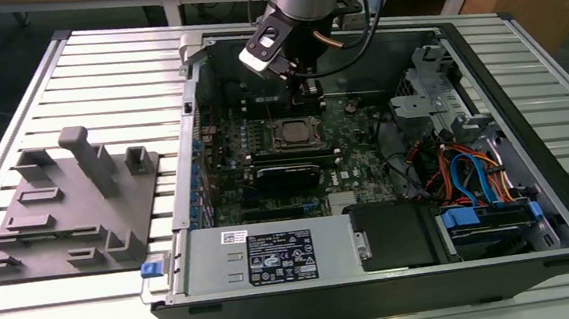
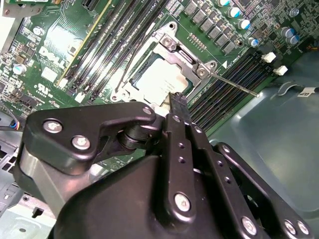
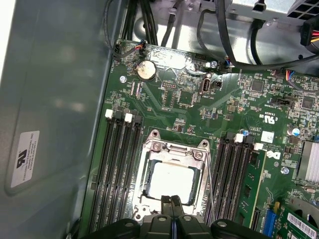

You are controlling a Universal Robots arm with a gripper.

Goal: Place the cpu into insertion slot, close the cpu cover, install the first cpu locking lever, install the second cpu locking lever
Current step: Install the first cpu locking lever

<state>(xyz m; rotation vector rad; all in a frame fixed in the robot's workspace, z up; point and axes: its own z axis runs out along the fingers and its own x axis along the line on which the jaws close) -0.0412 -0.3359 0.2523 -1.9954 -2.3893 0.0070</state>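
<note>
The cpu (image 3: 172,180), a pale silver square, lies in the insertion slot (image 1: 296,133) on the green board. The grey cpu cover (image 3: 158,148) lies flat around it, its cut-out showing the chip (image 2: 160,79). One thin locking lever (image 2: 234,83) sticks out over the memory slots. A second lever (image 2: 132,56) runs along the opposite side of the socket. Whether either is latched I cannot tell. My gripper (image 3: 173,200) hangs just above the socket's edge, shut with nothing held. Its black fingertips (image 2: 177,99) press together, and in the exterior view the gripper (image 1: 304,91) stands over the socket's far side.
Long black memory slots (image 3: 117,169) flank the socket on both sides. The case wall (image 3: 55,99) rises close by. A power supply (image 1: 273,258) sits at the case's front, with a drive cage and cables (image 1: 474,180) on the exterior view's right. A grey fixture plate (image 1: 65,212) lies outside the case.
</note>
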